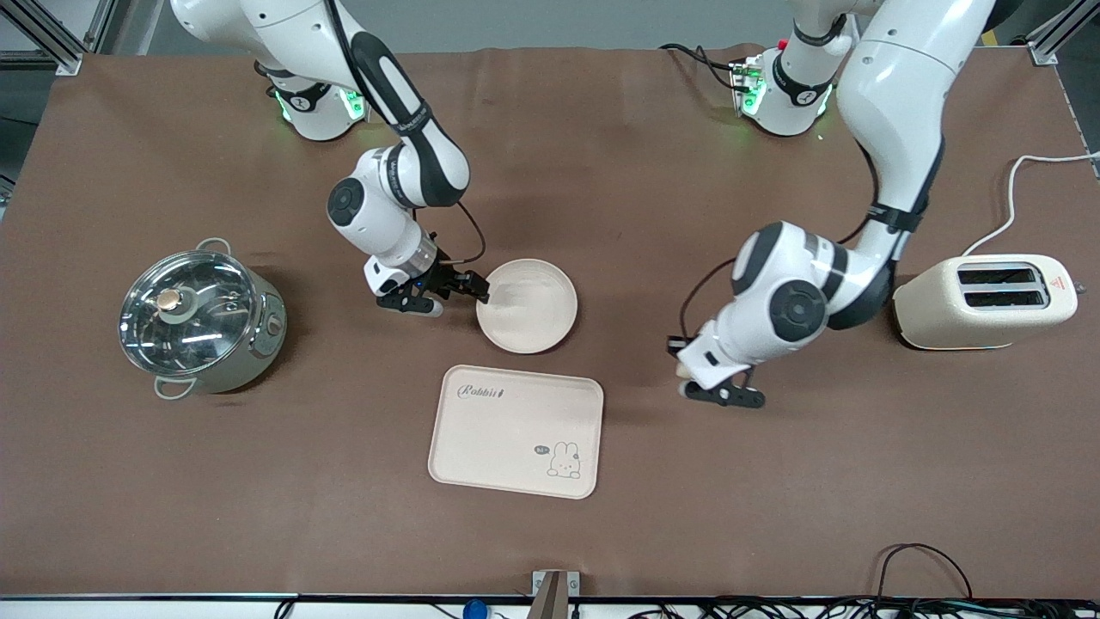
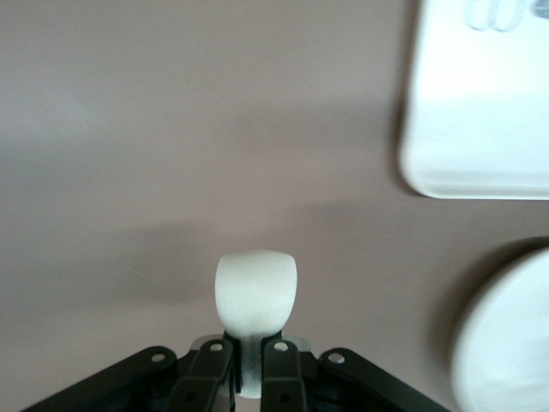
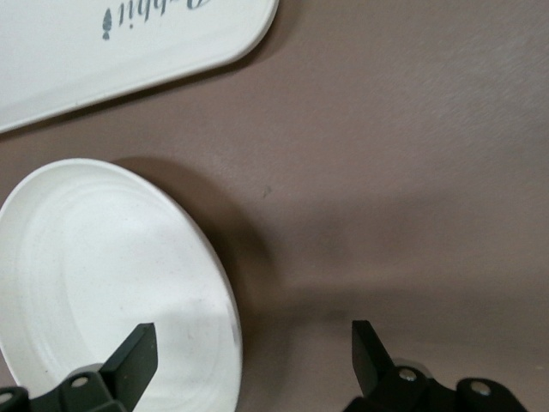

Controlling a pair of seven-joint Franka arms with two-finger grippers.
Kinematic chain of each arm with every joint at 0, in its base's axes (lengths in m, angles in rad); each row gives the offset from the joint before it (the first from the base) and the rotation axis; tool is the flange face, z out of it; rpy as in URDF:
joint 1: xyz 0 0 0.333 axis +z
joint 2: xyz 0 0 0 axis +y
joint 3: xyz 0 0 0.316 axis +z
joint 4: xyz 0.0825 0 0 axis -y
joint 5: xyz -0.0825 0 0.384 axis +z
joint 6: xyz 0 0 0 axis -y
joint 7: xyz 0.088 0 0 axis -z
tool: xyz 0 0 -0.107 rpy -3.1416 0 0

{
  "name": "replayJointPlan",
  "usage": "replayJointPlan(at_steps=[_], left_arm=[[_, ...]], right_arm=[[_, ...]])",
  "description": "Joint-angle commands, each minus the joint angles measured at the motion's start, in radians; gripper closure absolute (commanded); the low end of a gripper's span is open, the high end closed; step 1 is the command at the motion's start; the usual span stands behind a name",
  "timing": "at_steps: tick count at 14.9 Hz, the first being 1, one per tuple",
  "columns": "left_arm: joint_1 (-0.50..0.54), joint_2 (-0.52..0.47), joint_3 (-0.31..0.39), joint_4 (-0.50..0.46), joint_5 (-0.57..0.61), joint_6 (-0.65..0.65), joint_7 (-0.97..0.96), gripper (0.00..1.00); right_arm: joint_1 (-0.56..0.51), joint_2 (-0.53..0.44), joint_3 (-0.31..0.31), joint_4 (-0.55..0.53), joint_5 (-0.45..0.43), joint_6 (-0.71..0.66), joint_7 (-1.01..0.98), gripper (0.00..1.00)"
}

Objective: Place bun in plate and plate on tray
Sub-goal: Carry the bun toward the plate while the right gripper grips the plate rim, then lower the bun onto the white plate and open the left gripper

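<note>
My left fingers [image 2: 249,365] pinch the bun [image 2: 256,293] beside the tray [image 1: 516,430], my right fingers [image 3: 253,356] gape astride the empty plate's [image 1: 526,305] rim by the tray; neither placement is done.

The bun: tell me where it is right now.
The bun sits pinched in the left tool, low over bare table toward the left arm's end, beside the tray.
</note>
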Motion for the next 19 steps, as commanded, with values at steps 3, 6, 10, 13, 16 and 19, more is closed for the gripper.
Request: replayJointPlan(at_steps=[3,6,10,13,16,19], left_arm=[[-0.17,0.075,-0.03,0.097,-0.001,-0.001,-0.381,0.9],[-0.259,0.154,-0.03,0.17,-0.003,0.07,-0.54,0.89],[-0.281,0.209,-0.03,0.168,-0.01,0.21,-0.624,0.17],[-0.307,0.215,-0.027,0.168,-0.013,0.238,-0.638,0.0],[-0.305,0.217,-0.026,0.166,-0.01,0.238,-0.66,0.0],[-0.307,0.212,-0.026,0.166,-0.007,0.238,-0.661,0.0]], right_arm=[[0.02,0.012,-0.012,0.007,0.038,0.017,-0.001,0.11],[0.023,0.015,-0.01,0.007,0.038,0.019,-0.001,0.22],[0.039,0.027,-0.01,0.008,0.04,0.042,0.0,0.37],[0.045,0.036,-0.012,0.013,0.04,0.046,-0.001,0.57],[0.066,0.038,-0.012,0.011,0.04,0.083,-0.004,0.99],[0.066,0.046,-0.012,0.011,0.04,0.085,-0.009,1.0]])
